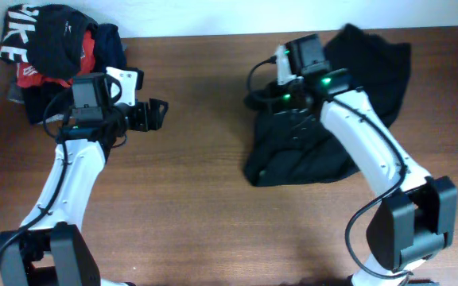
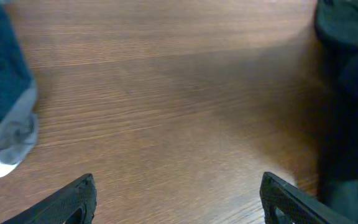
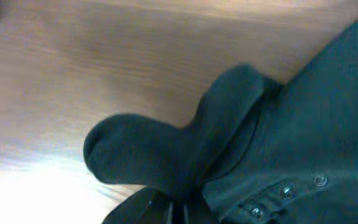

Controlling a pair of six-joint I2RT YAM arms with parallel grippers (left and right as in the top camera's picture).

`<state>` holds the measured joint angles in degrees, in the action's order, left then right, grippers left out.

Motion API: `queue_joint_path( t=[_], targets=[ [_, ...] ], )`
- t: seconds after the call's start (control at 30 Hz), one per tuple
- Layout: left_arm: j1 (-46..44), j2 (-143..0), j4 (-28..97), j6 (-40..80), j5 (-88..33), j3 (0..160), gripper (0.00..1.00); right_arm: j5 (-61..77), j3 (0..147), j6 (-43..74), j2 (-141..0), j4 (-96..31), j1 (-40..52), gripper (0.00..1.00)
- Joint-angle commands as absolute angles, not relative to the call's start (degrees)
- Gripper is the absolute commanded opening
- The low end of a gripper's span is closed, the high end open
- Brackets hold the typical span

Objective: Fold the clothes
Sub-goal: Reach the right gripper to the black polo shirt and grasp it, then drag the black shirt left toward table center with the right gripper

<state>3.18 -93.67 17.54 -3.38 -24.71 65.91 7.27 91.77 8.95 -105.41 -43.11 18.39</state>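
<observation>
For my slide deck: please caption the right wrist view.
Right gripper closed on a bunched fold of the black T-shirt, wooden table behind.

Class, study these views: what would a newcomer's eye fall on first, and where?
The crumpled black soft-fabric T-shirt lies heaped right of centre on the brown wooden table, a fold pinched in the right gripper. A jumbled pile of black, red and navy garments fills the far left corner, and the left gripper hangs open over bare wood.
</observation>
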Motion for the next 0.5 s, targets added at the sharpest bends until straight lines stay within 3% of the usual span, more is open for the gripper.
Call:
queue_joint_path(
  t=[0.0,0.03,0.07,0.17,0.2,0.3,0.33,0.47],
  targets=[
    [4.97,-94.28,17.58,-2.98,-25.54,66.94,0.84,8.45,93.38,10.2,-105.47,-41.56,21.41,0.17],
    [5.32,-94.28,17.58,-2.96,-25.56,66.94,0.84,8.45,93.76,10.17,-105.47,-41.3,21.8,0.25],
    [5.61,-94.28,17.61,-2.98,-25.65,66.94,0.84,8.54,94.3,10.17,-105.47,-41.15,21.87,0.42],
    [6.24,-94.26,17.61,-2.52,-25.76,66.94,0.84,8.62,97.3,10.17,-105.38,-42.68,21.32,0.58],
    [6.35,-94.26,17.61,-2.33,-25.76,66.94,0.84,8.6,99.07,10.15,-105.36,-44.07,20.75,0.73],
    [6.33,-94.15,17.63,-2.13,-26.0,66.94,0.84,8.36,103.59,9.89,-105.34,-48.58,18.81,0.94],
    [6.33,-94.08,17.61,-2.13,-26.61,66.94,0.83,8.36,105.3,9.19,-105.34,-50.68,17.67,0.99],
    [5.96,-93.95,17.28,-2.15,-33.69,66.94,0.83,6.87,109.03,7.55,-105.32,-58.13,11.66,0.99]
  ],
)
